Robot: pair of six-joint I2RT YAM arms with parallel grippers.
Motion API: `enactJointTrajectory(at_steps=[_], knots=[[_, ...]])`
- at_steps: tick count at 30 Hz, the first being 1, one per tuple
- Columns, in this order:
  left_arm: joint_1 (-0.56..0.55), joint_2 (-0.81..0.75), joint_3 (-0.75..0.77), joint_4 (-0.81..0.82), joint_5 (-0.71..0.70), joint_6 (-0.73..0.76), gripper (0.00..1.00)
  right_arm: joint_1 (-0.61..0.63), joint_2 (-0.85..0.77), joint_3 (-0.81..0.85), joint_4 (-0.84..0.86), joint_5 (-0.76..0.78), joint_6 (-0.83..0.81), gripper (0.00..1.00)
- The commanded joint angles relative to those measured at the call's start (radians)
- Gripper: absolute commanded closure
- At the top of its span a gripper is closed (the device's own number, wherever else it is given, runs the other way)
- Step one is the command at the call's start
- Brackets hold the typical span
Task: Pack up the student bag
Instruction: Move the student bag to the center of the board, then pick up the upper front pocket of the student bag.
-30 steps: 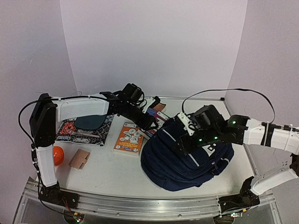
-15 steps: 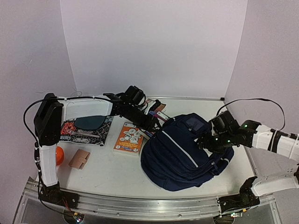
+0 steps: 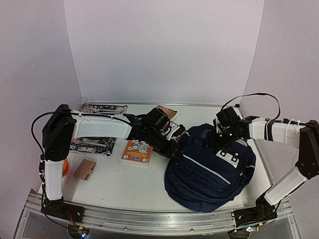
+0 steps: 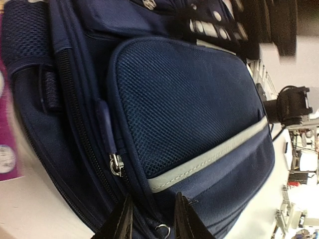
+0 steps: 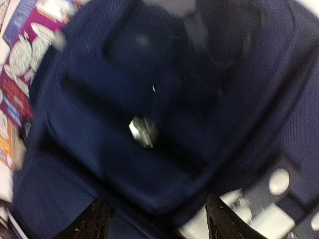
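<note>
Backpack first: the student bag, navy-blue fabric with grey-white stripes, lies in the lower right of the overhead view, further right and lower than a second ago. At its upper-left edge sits the left gripper, whose arm has stretched further right. In the wrist view its fingers stand close together on either side of the bag's zipper seam; whether they pinch the fabric cannot be told. The right gripper has drawn back from the bag's middle to its top edge, fingers well apart over blurred blue cloth. Left of the bag lie an orange-covered flat book, a tan folded wallet and a black patterned mat, partly under the left arm.
</note>
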Motion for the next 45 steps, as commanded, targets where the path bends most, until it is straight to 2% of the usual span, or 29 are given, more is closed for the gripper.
enactJointTrajectory(at_steps=[1,4,7,12,17,21,25,29,39,45], knots=[[-0.066,-0.047,-0.012,0.094,0.033,-0.078,0.68,-0.036,0.111,0.173,0.067,-0.062,-0.217,0.37],[-0.064,-0.08,-0.031,0.099,-0.04,-0.064,0.58,-0.042,0.155,0.243,0.063,-0.118,-0.26,0.38],[-0.025,-0.123,-0.07,0.099,-0.092,-0.031,0.54,-0.044,0.137,0.255,0.04,-0.142,-0.246,0.38],[0.061,-0.116,-0.094,0.095,-0.067,0.063,0.52,-0.043,0.077,0.212,-0.016,-0.177,-0.174,0.38],[0.08,-0.035,0.015,0.062,-0.028,0.134,0.48,-0.041,0.052,0.192,-0.058,-0.161,-0.115,0.38],[0.081,0.046,0.148,-0.004,-0.048,0.042,0.48,-0.04,0.057,0.2,-0.082,-0.137,-0.09,0.39],[0.072,0.096,0.203,-0.01,-0.041,-0.125,0.49,-0.038,0.047,0.188,-0.086,-0.11,-0.077,0.39],[0.064,0.147,0.232,-0.011,-0.044,-0.242,0.58,-0.035,0.046,0.179,-0.085,-0.1,-0.074,0.39],[0.048,0.215,0.267,-0.039,-0.038,-0.3,0.67,-0.009,0.084,0.201,-0.082,-0.099,-0.076,0.4],[0.033,0.212,0.281,-0.043,-0.034,-0.309,0.62,0.004,0.104,0.21,-0.08,-0.1,-0.081,0.4]])
